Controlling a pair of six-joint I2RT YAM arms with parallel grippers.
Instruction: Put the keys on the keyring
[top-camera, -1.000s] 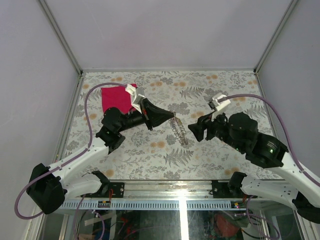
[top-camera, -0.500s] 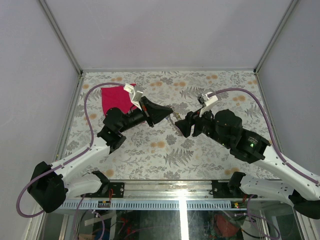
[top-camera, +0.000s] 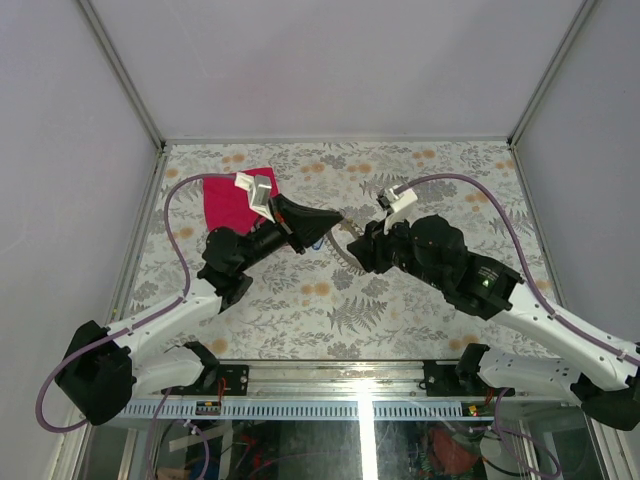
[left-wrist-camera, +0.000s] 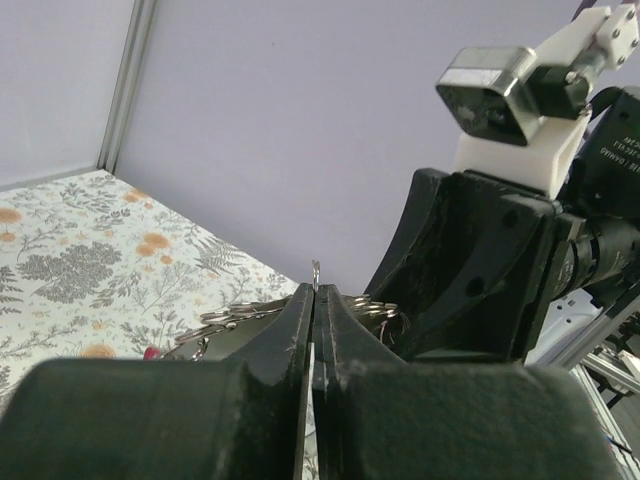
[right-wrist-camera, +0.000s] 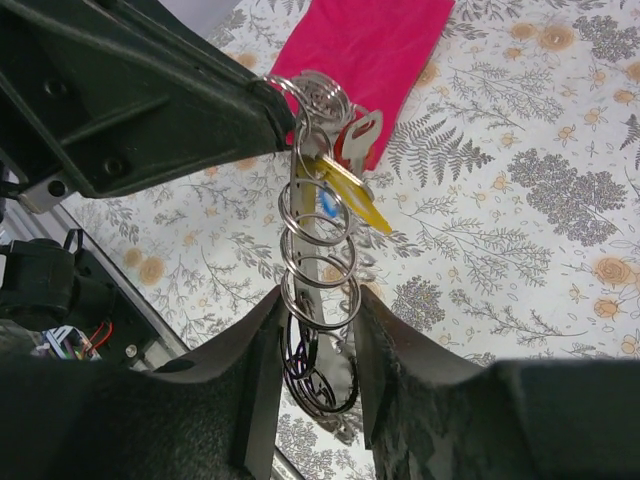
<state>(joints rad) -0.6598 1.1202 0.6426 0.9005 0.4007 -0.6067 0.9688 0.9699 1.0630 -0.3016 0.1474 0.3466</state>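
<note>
The left arm rises from the near-left corner, well nearer the camera than the pink-red cloth (top-camera: 226, 203). It runs diagonally past the cloth's near edge, forearm stretched out and wrist level. The left gripper (top-camera: 338, 218) points rightward, just off the cloth's right edge and above the patterned desk (top-camera: 450, 170). Its jaws are clenched tip to tip on the keyring (right-wrist-camera: 318, 270) – in the left wrist view a thin wire of the ring stands up from the seam between the two black fingers (left-wrist-camera: 300, 320), with silvery loops fanning out to either side.

The keyring is a string of linked silvery loops hanging from those jaws, to the right of the cloth and off the desk. A tiny blue piece (right-wrist-camera: 328, 205) shows among the upper loops. The keys (right-wrist-camera: 352, 197) hang from the top loops, on the side towards the cloth. One is yellow-orange and slants down, and one is silvery with a red patch behind it.

Further right of the cloth, the right arm comes in from the near-right corner, its elbow bent and its wrist turned leftward. The right gripper (right-wrist-camera: 318, 335) faces the left one, almost nose to nose. Its jaws are parted, and the lower loops hang in the gap between the two fingers. I cannot tell whether the fingers touch the metal.
</note>
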